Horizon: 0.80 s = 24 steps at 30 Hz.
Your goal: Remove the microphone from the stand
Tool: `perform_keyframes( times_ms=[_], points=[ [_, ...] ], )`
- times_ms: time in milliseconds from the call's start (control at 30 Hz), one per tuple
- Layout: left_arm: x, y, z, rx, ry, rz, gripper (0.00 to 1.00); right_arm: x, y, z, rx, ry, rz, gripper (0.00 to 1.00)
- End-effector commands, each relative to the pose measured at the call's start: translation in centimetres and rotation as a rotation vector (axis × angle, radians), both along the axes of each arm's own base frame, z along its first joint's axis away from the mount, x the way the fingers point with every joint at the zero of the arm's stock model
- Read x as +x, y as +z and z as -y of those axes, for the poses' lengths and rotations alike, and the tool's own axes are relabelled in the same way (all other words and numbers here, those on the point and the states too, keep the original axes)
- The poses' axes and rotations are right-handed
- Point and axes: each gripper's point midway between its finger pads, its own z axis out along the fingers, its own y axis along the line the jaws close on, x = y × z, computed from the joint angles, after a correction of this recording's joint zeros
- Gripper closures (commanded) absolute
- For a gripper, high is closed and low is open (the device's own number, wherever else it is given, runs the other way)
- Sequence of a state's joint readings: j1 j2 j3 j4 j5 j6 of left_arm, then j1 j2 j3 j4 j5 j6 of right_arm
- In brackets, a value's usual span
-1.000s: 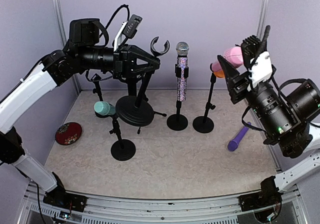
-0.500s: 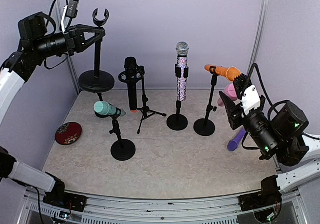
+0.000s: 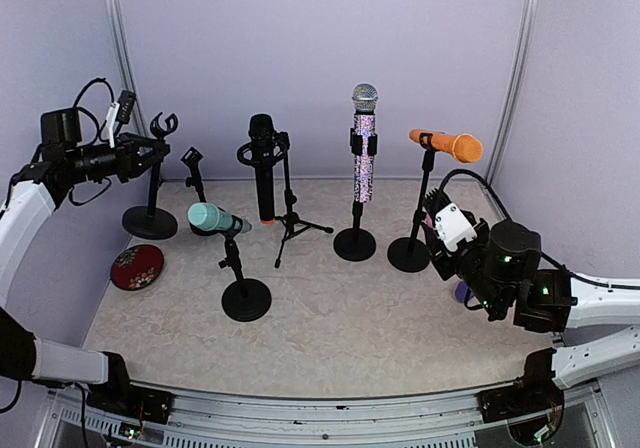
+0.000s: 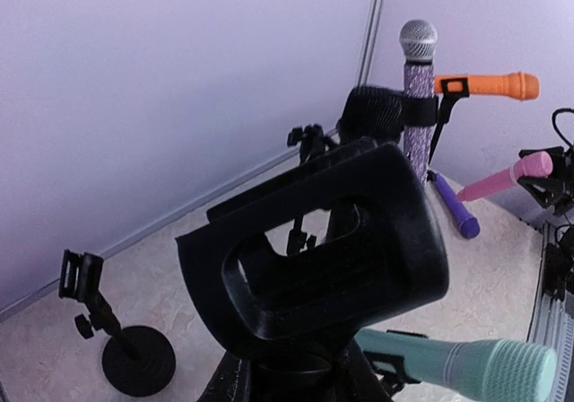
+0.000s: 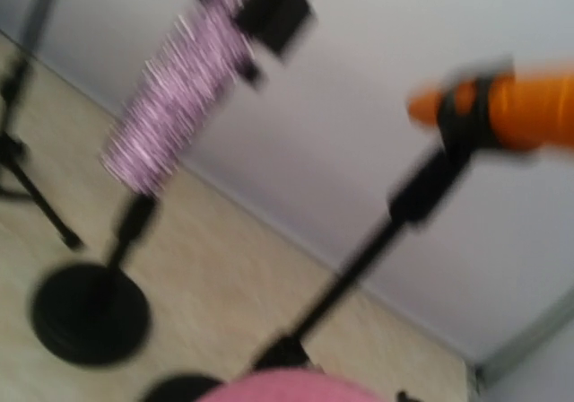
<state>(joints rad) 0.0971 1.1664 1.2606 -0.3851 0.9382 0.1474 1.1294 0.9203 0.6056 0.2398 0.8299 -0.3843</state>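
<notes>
Your left pincer [image 3: 143,156] is at the far left, by the wall. It is closed on the thin pole of a black stand [image 3: 151,200]. The clip on top of that stand has no microphone in it. The round foot of the stand hangs in the air above the table [image 3: 340,318].

Your right pincer [image 3: 436,220] is low on the right side, just beside the foot of the stand with the orange microphone [image 3: 447,144]. It is gripping the pink microphone [image 4: 505,179]. You can see this best from the left wrist camera. The pink microphone is off the stand and well apart from it, on the other side of the table. The right wrist camera is blurry and shows only a bit of pink at the bottom.

A purple microphone [image 4: 457,212] lies flat on the table near your right arm. In the middle, a sparkly microphone [image 3: 362,153], a black microphone [image 3: 264,173] and a green microphone [image 3: 213,218] sit in their own stands. A small red round thing [image 3: 137,266] lies near the left wall.
</notes>
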Motion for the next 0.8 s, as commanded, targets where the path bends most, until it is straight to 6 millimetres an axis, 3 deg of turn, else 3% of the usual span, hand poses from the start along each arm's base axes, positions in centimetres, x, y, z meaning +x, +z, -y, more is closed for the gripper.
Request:
perform_keyframes(
  times_ms=[0, 167, 333, 533, 767],
  points=[
    [0.9, -1.9, -0.8, 0.102, 0.034, 0.111, 1.0, 2.0, -2.3, 1.9, 0.072, -0.069, -0.037, 1.0],
    [3.0, -5.6, -1.5, 0.115, 0.085, 0.095, 1.0, 3.8, -5.2, 4.2, 0.114, -0.179, -0.056, 1.0],
    [5.9, -7.8, -2.7, 0.159, 0.158, 0.129, 1.0, 5.4, -7.3, 6.6, 0.171, -0.27, -0.067, 1.0],
    [10.1, -8.1, -5.8, 0.175, 0.273, 0.188, 0.99, 6.8, -8.3, 9.4, 0.246, -0.361, -0.056, 1.0],
    [15.0, -7.9, -9.6, 0.156, 0.393, 0.237, 1.0, 8.1, -9.8, 10.5, 0.275, -0.4, -0.088, 1.0]
  ],
)
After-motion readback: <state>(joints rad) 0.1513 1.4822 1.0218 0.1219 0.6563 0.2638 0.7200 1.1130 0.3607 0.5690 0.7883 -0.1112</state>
